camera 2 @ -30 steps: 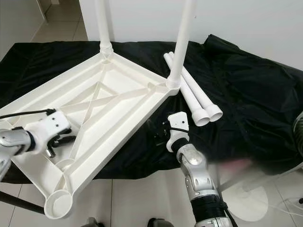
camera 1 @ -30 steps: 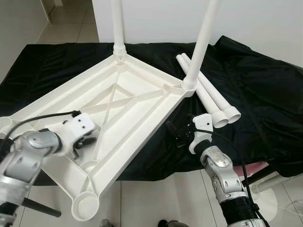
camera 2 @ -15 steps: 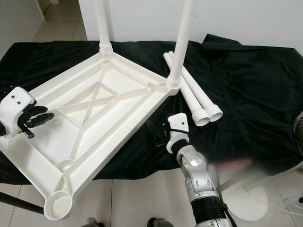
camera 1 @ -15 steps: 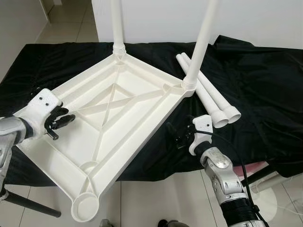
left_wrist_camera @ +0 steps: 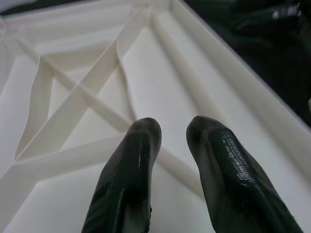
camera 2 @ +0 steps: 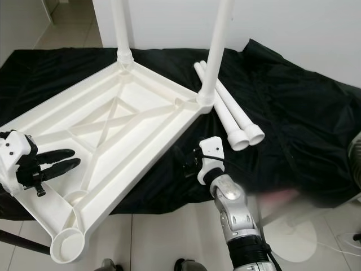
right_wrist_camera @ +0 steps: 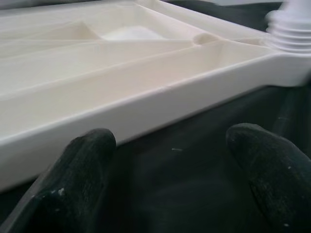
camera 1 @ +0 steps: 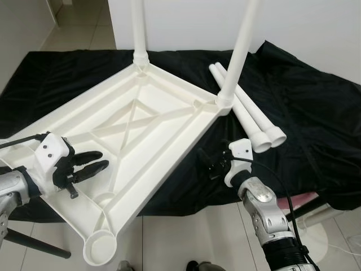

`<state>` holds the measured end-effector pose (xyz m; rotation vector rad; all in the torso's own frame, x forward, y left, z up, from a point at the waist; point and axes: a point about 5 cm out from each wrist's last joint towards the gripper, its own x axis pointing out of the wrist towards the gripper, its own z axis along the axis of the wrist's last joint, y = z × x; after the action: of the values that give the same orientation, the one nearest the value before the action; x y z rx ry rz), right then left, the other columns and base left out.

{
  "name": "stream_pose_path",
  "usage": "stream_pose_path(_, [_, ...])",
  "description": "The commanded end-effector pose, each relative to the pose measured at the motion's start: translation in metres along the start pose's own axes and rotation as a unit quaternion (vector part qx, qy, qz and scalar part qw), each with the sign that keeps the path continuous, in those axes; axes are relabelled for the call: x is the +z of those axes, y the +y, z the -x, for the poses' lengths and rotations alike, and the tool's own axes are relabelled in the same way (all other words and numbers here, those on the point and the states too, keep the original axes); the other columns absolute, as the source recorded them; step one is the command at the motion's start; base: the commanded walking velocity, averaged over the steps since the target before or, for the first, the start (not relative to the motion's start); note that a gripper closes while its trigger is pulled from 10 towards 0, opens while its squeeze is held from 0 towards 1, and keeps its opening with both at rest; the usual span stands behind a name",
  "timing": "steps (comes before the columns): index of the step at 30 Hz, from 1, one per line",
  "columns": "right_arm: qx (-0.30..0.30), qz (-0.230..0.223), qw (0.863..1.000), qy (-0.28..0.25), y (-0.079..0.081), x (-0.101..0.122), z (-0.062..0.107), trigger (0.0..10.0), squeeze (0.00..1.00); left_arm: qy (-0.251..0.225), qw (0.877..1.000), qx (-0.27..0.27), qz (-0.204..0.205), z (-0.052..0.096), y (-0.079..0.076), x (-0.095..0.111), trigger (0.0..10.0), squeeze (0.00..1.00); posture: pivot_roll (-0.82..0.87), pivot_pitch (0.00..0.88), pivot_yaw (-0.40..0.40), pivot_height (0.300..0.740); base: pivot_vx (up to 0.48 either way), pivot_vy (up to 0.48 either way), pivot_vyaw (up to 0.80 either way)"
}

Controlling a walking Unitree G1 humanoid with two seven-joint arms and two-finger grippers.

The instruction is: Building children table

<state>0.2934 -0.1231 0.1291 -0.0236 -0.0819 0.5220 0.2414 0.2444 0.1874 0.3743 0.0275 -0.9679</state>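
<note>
The white children's tabletop (camera 1: 163, 107) lies upside down on a black cloth. Two white legs stand screwed into its far corners, one (camera 1: 139, 28) at the left and one (camera 1: 240, 51) at the right. Two loose legs (camera 1: 248, 113) lie side by side on the cloth at the right. The near corner socket (camera 1: 101, 247) holds nothing. My left gripper (camera 1: 98, 160) hovers over the tabletop's near-left ribs (left_wrist_camera: 77, 92), open by a narrow gap. My right gripper (camera 1: 210, 162) is open just off the tabletop's right edge (right_wrist_camera: 146, 107), low over the cloth.
The black cloth (camera 1: 316, 124) covers the whole work table, and the tabletop's near corner juts past its front edge. Tiled floor (camera 1: 186, 237) lies in front and a white wall behind. A round white base (camera 1: 318, 240) stands on the floor at the lower right.
My left gripper has swung from the tabletop's left edge back down over its near-left inner ribs. The right arm has stayed put.
</note>
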Motion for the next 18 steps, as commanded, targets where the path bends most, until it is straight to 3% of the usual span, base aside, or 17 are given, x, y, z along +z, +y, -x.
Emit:
stream_pose_path(1, [0.047, -0.024, 0.999, 0.003, 0.011, -0.002, 0.003, 10.0, 0.00, -0.014, 0.997, -0.075, -0.019, 0.005, -0.009, 0.004, 10.0, 0.00, 0.03, 0.131, -0.051, 0.740, 0.000, 0.000, 0.00])
stream_pose_path(9, [0.060, -0.016, 0.998, 0.013, 0.012, -0.004, 0.007, 10.0, 0.00, 0.027, 0.989, -0.132, -0.055, 0.020, -0.015, -0.008, 10.0, 0.00, 0.04, 0.137, -0.053, 0.740, 0.000, 0.000, 0.00])
stream_pose_path(10, [0.062, -0.012, 0.998, 0.019, 0.012, -0.006, 0.009, 10.0, 0.00, 0.037, 0.986, -0.153, -0.061, 0.026, -0.016, -0.010, 10.0, 0.07, 0.04, 0.136, -0.052, 0.740, 0.000, 0.000, 0.00])
stream_pose_path(12, [0.062, -0.011, 0.998, 0.021, 0.012, -0.007, 0.009, 10.0, 0.00, 0.037, 0.985, -0.155, -0.061, 0.027, -0.016, -0.009, 10.0, 0.07, 0.04, 0.136, -0.052, 0.740, 0.000, 0.000, 0.00])
stream_pose_path(13, [0.060, -0.012, 0.998, 0.022, 0.011, -0.008, 0.009, 10.0, 0.00, 0.043, 0.984, -0.158, -0.064, 0.028, -0.015, -0.011, 10.0, 0.49, 0.04, 0.135, -0.048, 0.740, 0.000, 0.000, 0.00])
stream_pose_path(14, [0.059, -0.012, 0.998, 0.022, 0.011, -0.008, 0.010, 10.0, 0.00, 0.052, 0.983, -0.165, -0.065, 0.029, -0.015, -0.014, 10.0, 0.81, 0.04, 0.135, -0.048, 0.740, 0.000, 0.000, 0.00])
stream_pose_path(18, [0.059, -0.013, 0.998, 0.022, 0.011, -0.008, 0.010, 10.0, 0.00, 0.058, 0.982, -0.170, -0.065, 0.030, -0.014, -0.016, 10.0, 0.81, 0.04, 0.135, -0.048, 0.740, 0.000, 0.000, 0.00])
